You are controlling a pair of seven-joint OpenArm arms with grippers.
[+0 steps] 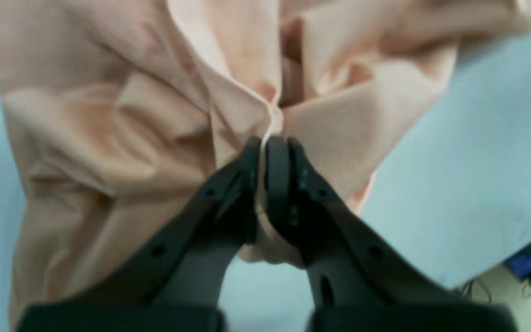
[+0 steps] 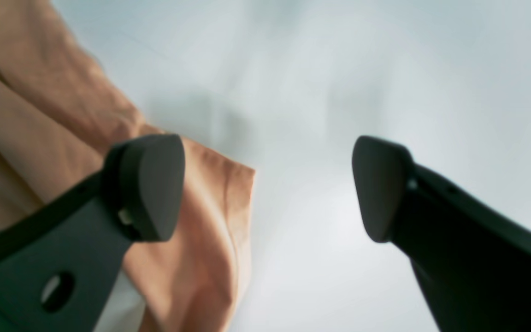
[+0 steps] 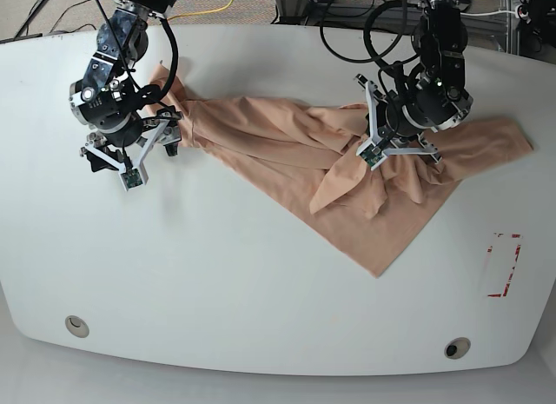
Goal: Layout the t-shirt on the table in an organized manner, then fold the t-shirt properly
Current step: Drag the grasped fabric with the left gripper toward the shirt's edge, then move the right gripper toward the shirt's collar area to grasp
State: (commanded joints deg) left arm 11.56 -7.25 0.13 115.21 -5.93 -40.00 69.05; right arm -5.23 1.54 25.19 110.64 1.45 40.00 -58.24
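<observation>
Clearly the t-shirt lies bunched across the far half of the desk. The left gripper has its jaws clenched on a fold; the right gripper hangs released beside a sleeve. Best pinch that sleeve edge and draw both outward evenly.

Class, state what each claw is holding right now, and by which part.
The left claw is shut on a bunched fold of the wrinkly peach cotton t-shirt near its middle. The right claw is open, holding nothing.
</observation>
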